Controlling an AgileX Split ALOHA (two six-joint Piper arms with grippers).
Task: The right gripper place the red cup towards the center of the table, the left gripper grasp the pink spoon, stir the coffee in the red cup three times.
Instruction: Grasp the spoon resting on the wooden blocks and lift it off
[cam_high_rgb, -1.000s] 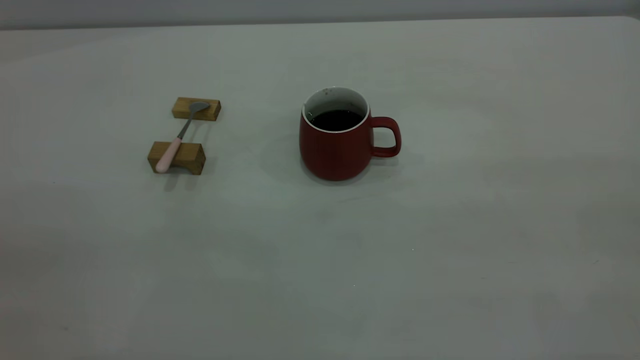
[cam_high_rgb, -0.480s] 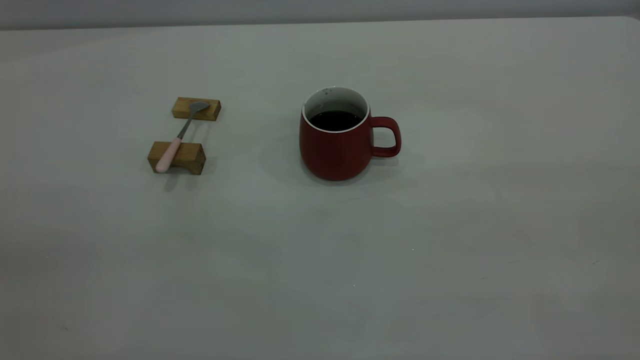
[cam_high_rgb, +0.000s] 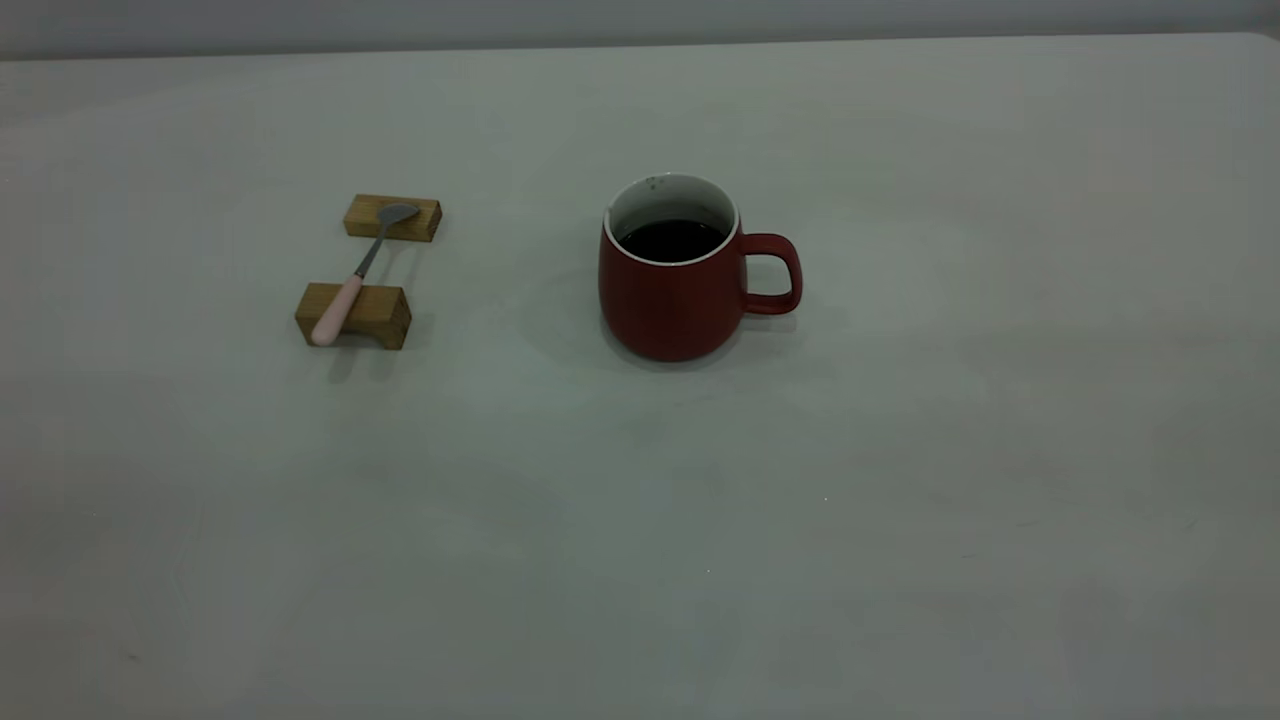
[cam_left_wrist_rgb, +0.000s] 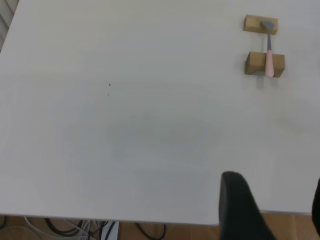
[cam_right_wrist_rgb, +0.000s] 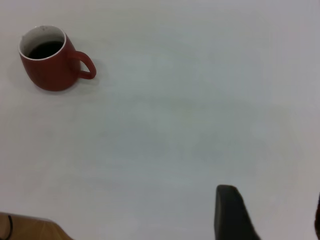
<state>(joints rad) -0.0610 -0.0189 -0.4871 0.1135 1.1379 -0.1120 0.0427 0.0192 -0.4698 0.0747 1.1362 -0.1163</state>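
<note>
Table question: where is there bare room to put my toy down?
The off-white table is bare along the whole near side and right of the rounded dark red cup. A narrower bare strip lies between the cup and the two tan wooden blocks holding the slim pink-handled spoon. Nowhere is crowded.

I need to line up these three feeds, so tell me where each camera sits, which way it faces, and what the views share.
Exterior view: outside the rig, looking down across the table at the red cup and the pink spoon lying across two wooden blocks; no arm shows.
Left wrist view: high over the table's near edge, facing the spoon; the left gripper shows, open.
Right wrist view: high over the table, facing the cup; the right gripper shows, open.
Shared: exterior and left wrist show the spoon; exterior and right wrist the cup with its coffee.
</note>
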